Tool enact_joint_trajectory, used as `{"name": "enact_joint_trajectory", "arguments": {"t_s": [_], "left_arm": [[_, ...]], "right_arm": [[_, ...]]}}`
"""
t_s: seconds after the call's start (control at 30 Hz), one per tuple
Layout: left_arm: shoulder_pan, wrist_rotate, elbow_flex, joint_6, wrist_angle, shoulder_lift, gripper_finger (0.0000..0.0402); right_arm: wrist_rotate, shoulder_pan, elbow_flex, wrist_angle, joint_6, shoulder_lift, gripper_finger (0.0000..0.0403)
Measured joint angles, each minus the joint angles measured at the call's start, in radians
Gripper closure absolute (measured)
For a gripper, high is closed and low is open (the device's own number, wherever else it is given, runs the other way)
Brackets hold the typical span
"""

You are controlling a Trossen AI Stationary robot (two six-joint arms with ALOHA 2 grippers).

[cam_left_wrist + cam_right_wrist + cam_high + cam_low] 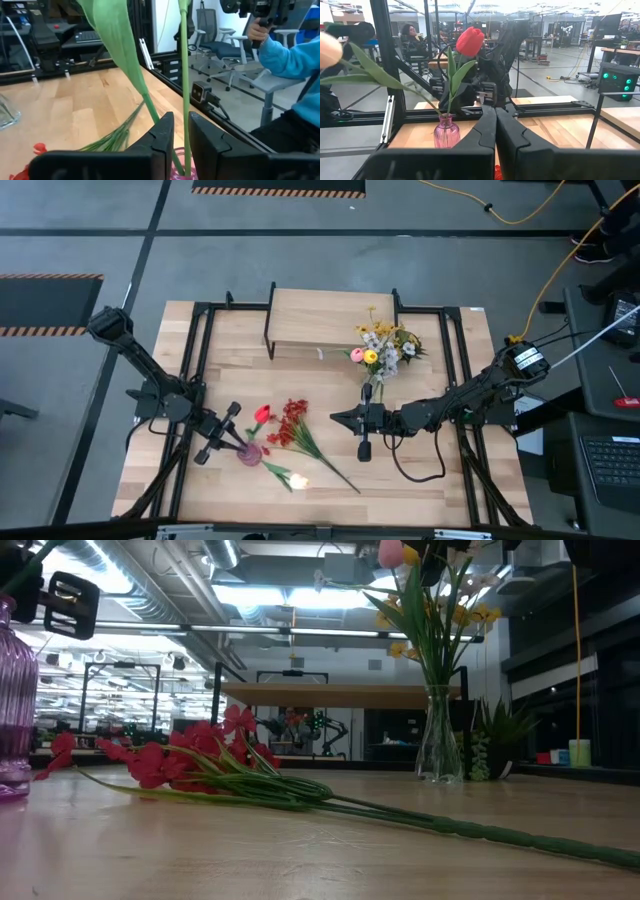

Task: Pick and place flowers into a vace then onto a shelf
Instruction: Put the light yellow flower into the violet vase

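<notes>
Red tulip (262,415) stands in a purple vase (251,454) near the worktop's (330,480) front-left corner, the left end effector (231,427) slightly open around its stalk. Red berry spray (291,423) lies beside it. The right end effector (345,418) hangs mid-worktop, fingers pressed together, near the clear vase (374,388) of mixed blossoms by the shelf (315,317).

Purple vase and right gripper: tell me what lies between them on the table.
In the high view, the red berry spray lies on the wood between the purple vase and the right gripper; its green stalks run toward the table's near edge.
</notes>
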Motion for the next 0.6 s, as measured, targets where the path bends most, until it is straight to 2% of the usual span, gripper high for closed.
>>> {"name": "enact_joint_trajectory", "arguments": {"t_s": [0.23,0.47,0.6], "left_arm": [[0.0,-0.001,0.0,0.013,0.002,-0.037,0.0339],[0.0,0.057,0.033,0.052,-0.002,-0.045,0.0306],[0.0,0.077,0.07,0.053,-0.062,-0.045,0.0286]], "right_arm": [[0.0,0.0,0.0,0.0,0.0,0.0,0.0398],[0.0,0.0,0.0,0.0,0.0,0.0,0.0398],[0.0,0.0,0.0,0.0,0.0,0.0,0.0398]]}}
